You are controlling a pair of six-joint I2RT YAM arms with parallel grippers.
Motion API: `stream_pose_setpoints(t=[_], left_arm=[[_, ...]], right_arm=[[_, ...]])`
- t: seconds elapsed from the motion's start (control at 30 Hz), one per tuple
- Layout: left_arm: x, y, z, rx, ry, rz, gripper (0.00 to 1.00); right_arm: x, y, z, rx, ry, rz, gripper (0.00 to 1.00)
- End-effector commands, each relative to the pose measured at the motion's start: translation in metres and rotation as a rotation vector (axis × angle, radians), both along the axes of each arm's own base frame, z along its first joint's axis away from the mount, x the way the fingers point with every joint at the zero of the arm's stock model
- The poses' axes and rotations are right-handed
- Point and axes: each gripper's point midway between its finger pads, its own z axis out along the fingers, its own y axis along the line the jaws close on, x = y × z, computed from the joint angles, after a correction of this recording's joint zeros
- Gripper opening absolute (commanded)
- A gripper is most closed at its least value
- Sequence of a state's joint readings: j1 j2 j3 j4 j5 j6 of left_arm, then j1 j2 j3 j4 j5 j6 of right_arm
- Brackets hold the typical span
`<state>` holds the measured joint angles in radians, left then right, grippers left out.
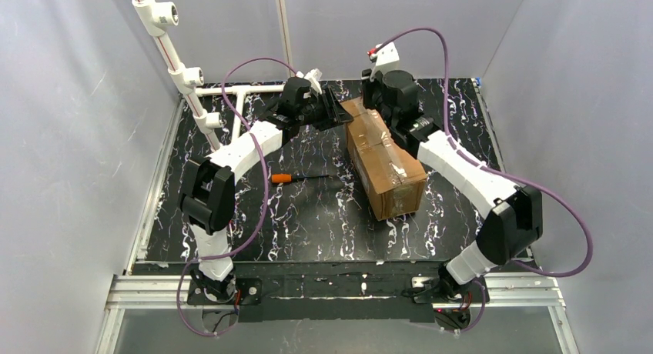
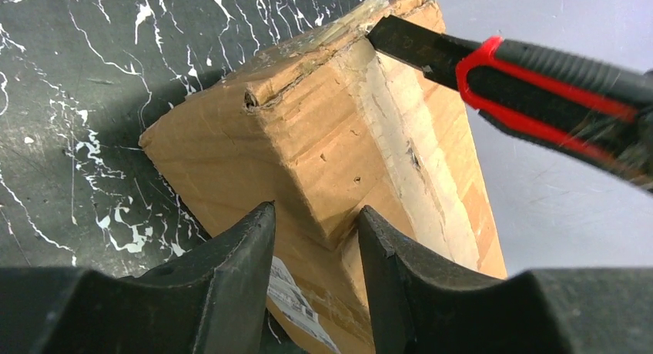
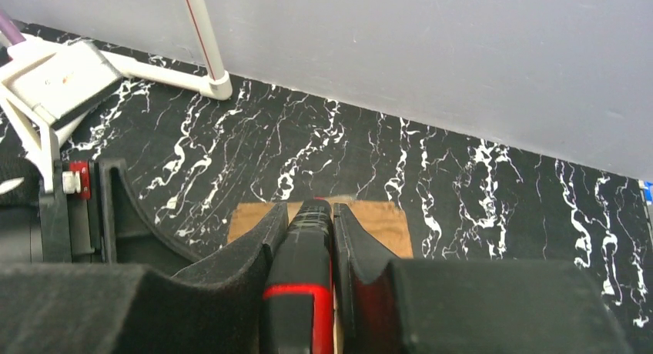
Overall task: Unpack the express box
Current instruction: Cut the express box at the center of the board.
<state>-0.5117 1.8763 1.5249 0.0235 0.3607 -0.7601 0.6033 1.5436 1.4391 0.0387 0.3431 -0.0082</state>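
The express box (image 1: 385, 160) is a long brown carton with glossy tape that lies slantwise in the middle of the table. My left gripper (image 1: 339, 115) is at its far left corner. In the left wrist view the box (image 2: 308, 146) takes up the middle of the frame. My left gripper (image 2: 316, 212) is open, its jaws either side of a corner edge of the box. My right gripper (image 1: 383, 106) is at the box's far end. It is shut on a black and red box cutter (image 3: 308, 246). The cutter's tip (image 2: 400, 42) rests at the taped top seam.
An orange-handled screwdriver (image 1: 282, 178) lies on the black marbled table (image 1: 308, 215), left of the box. A white pipe frame (image 1: 192, 81) stands at the back left. Grey walls close in the table on three sides.
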Motion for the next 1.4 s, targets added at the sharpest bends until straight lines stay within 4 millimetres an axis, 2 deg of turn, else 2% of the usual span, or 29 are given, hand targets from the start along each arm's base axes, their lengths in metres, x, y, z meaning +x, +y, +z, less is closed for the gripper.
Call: stream_pose_setpoints(t=[0.0, 0.13, 0.4, 0.57, 0.77, 0.9, 1.07, 1.17, 1.27, 1.37], left_arm=[[-0.019, -0.005, -0.022, 0.028, 0.1, -0.055, 0.42], [-0.016, -0.006, -0.015, 0.036, 0.086, -0.061, 0.43], [-0.009, 0.0, -0.002, 0.048, 0.089, -0.08, 0.54], [-0.01, -0.014, 0.005, -0.056, 0.132, -0.09, 0.64], [0.001, -0.016, 0.002, -0.078, 0.175, -0.025, 0.63], [0.009, -0.023, 0.011, -0.146, 0.178, 0.001, 0.58], [0.022, -0.024, 0.022, -0.176, 0.173, 0.063, 0.55], [0.029, -0.026, 0.027, -0.174, 0.145, 0.062, 0.55], [0.026, -0.03, 0.038, -0.109, 0.089, 0.003, 0.58], [0.015, -0.014, 0.055, -0.029, 0.025, -0.023, 0.64]], right_arm=[[-0.017, -0.013, -0.023, -0.007, 0.044, -0.048, 0.01], [-0.03, -0.018, -0.026, 0.003, 0.043, -0.027, 0.01], [-0.026, -0.012, -0.03, -0.023, 0.071, -0.006, 0.01], [-0.042, -0.015, -0.06, -0.05, 0.162, 0.018, 0.01], [-0.061, -0.032, -0.077, -0.1, 0.17, 0.005, 0.01], [-0.071, -0.033, -0.081, -0.105, 0.16, 0.02, 0.01], [-0.082, -0.041, -0.1, -0.17, 0.179, 0.008, 0.01], [-0.084, -0.048, -0.098, -0.151, 0.154, -0.023, 0.01], [-0.075, -0.05, -0.096, -0.13, 0.192, -0.092, 0.01], [-0.069, -0.055, -0.089, -0.098, 0.185, -0.155, 0.01]])
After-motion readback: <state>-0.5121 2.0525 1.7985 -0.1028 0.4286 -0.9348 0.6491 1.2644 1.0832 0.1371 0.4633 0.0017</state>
